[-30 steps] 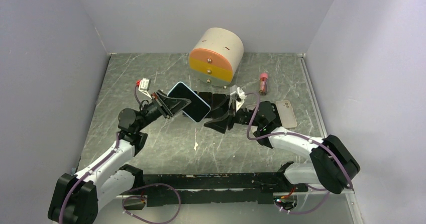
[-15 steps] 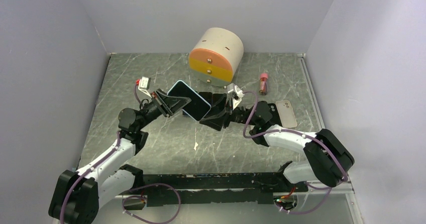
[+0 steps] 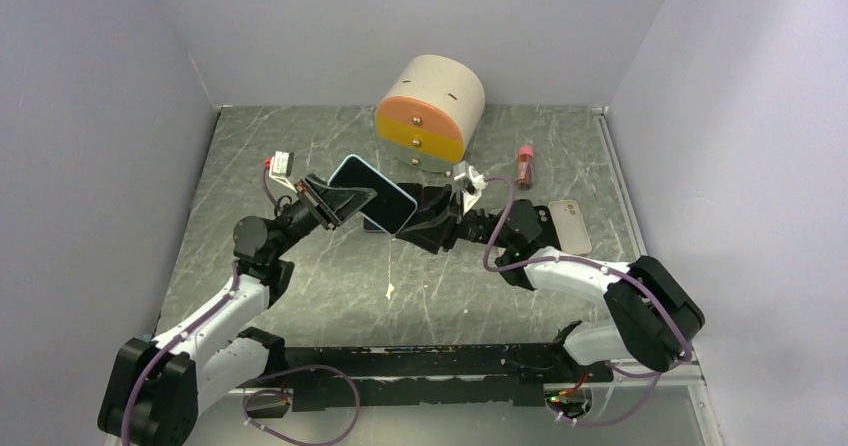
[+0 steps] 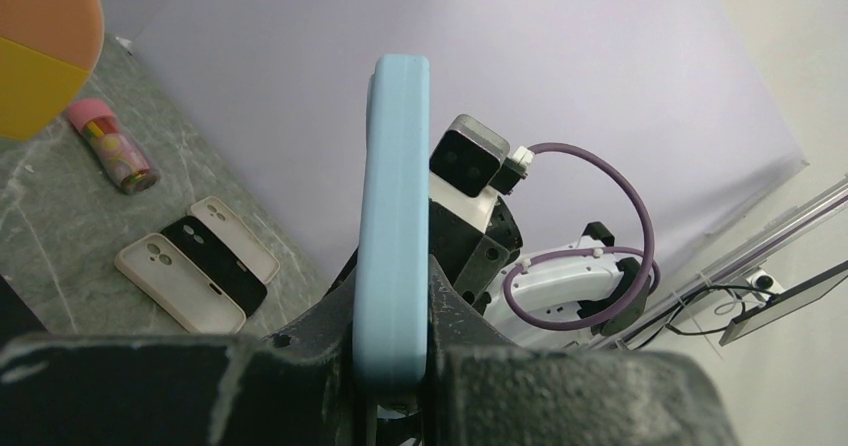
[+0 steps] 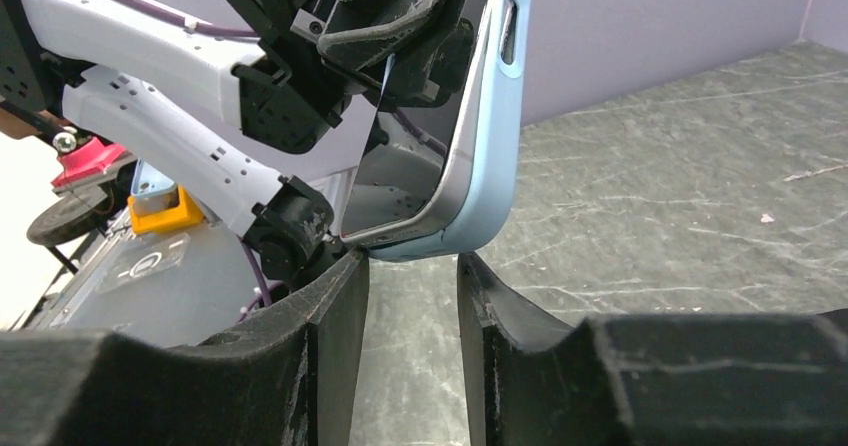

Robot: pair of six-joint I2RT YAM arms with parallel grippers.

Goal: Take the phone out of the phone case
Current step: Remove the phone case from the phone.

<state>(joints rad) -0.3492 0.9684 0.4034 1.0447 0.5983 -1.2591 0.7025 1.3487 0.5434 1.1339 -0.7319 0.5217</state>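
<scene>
Soft, even light from above fills all views, and shadows on the desk [image 3: 330, 266] are faint. The top view is sharp. Both wrist views blur along their bottom foreground. The right one washes out at lower left.

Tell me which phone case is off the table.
The light blue case, clamped in the left gripper and raised in the air. The beige case, black case and cream case lie flat on the table, side by side.

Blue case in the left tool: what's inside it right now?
The phone is seated in the blue case; its silver edge and dark screen show at the lower corner. The left tool covers its upper part.
</scene>
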